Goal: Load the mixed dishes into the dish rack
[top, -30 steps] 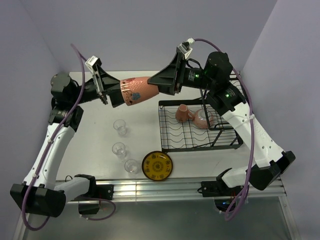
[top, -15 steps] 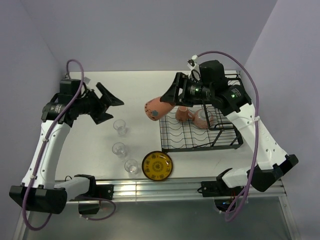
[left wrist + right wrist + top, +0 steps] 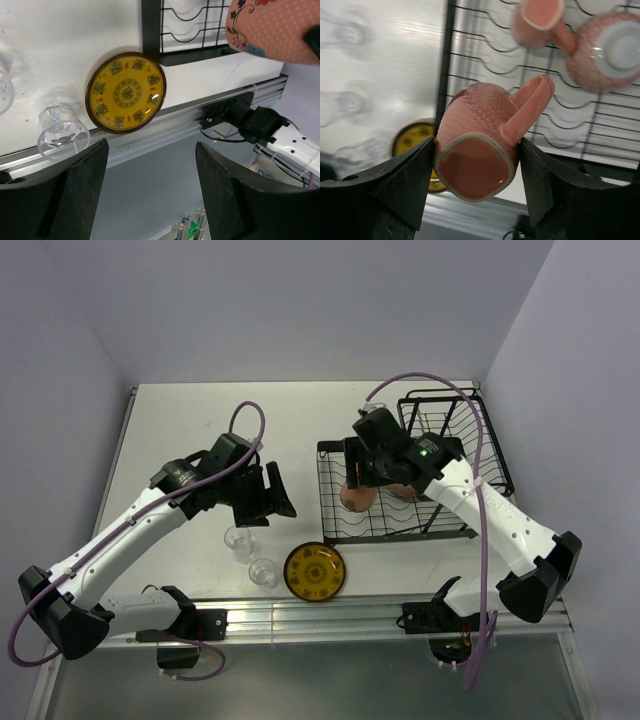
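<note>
My right gripper (image 3: 352,480) is shut on a salmon-pink mug (image 3: 357,498) and holds it tilted over the left end of the black dish rack (image 3: 440,525). In the right wrist view the fingers (image 3: 405,185) clamp the mug (image 3: 480,145), handle up to the right. A second mug (image 3: 540,22) and the pink bowl (image 3: 610,50) lie in the rack tray (image 3: 470,65). My left gripper (image 3: 275,498) is open and empty above the glasses. Two clear glasses (image 3: 238,540) (image 3: 263,572) and the yellow plate (image 3: 314,571) stand on the table; the third glass is hidden in the top view.
In the left wrist view the plate (image 3: 126,92) lies near the table's front edge beside a glass (image 3: 62,131), with the rack corner (image 3: 150,30) beyond. The taller basket section (image 3: 455,415) stands at the back right. An aluminium rail (image 3: 330,612) runs along the front.
The mug passed from my left gripper to my right gripper. The right arm carried it down over the rack's left end. The left arm swung forward and right, over the glasses.
</note>
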You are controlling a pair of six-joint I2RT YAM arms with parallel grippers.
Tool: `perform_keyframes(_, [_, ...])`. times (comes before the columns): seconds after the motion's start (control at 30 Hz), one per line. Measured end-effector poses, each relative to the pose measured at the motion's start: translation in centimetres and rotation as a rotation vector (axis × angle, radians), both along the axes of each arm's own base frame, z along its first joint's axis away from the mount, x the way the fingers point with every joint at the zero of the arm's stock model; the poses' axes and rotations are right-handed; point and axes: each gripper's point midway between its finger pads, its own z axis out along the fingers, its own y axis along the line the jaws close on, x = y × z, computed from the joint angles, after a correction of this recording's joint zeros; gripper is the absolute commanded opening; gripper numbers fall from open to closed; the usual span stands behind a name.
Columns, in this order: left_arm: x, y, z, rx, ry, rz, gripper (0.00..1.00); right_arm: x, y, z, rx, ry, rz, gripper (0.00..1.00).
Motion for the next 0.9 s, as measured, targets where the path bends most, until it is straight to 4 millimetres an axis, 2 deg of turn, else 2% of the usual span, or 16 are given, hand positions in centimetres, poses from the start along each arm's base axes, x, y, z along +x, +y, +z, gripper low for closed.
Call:
perform_keyframes(0.17, [-0.5, -0.3, -1.2, 0.021, 0.006, -0.008, 0.72, 0.5, -2.1, -3.0, -0.169, -0.007, -0.047, 0.00])
perform_keyframes(0.43, [-0.5, -1.4, -3.1, 0.072, 0.016, -0.038, 0.68, 1.6, -3.5, -5.2, -0.296, -0.034, -0.088, 0.00])
perform_keyframes(0.6, [-0.3, -1.5, -4.9, 0.098, 0.030, -0.041, 0.68, 2.1, -3.6, -6.5, -0.330, -0.032, -0.088, 0.00])
perform_keyframes(0.9, [-0.6, -1.6, -6.6, 0.095, 0.050, -0.052, 0.68, 2.8, -3.0, -9.9, -0.363, -0.007, -0.073, 0.00])
